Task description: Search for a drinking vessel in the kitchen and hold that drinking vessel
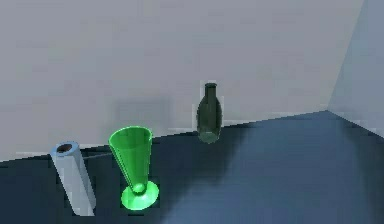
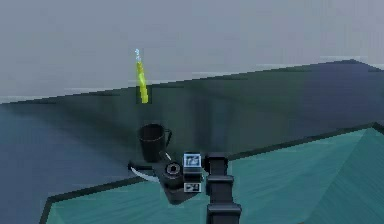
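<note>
Dark mug (image 2: 152, 139) on the dark countertop (image 2: 290, 100), just beyond the tool (image 2: 141, 169)

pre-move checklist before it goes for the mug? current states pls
1. Drinking vessel found: ok. A dark mug stands upright on the counter.
2. Arm near the target: ok. The gripper shows just below the mug in the arm side view.
3. Fingers lined up around the mug, or beside it: cannot tell.
4. Whether the gripper holds anything: cannot tell.
5. Mug lifted clear of the counter: not ok. It sits on the surface.
6. Clutter near the mug: ok. The yellow-green stick stands farther back, apart from it.
</note>
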